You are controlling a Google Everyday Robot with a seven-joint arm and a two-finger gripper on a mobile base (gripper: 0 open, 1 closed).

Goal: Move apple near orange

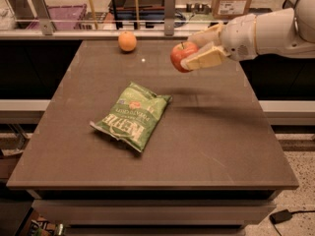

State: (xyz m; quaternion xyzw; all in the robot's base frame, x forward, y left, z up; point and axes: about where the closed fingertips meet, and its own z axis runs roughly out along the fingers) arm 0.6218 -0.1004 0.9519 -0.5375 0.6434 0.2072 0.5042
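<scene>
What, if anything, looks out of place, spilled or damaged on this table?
Nothing stands out. The chip bag lies crumpled and slanted on the table, with nothing spilled around it. The orange sits near the far edge, and the claw holds the apple in the air.

Single raised view from before the near edge of the dark brown rectangular tabletop [206,151], tilted down toward its far side, whole top framed; cream two-finger gripper [190,53] upper right, clasping the round red apple [179,56].
</scene>
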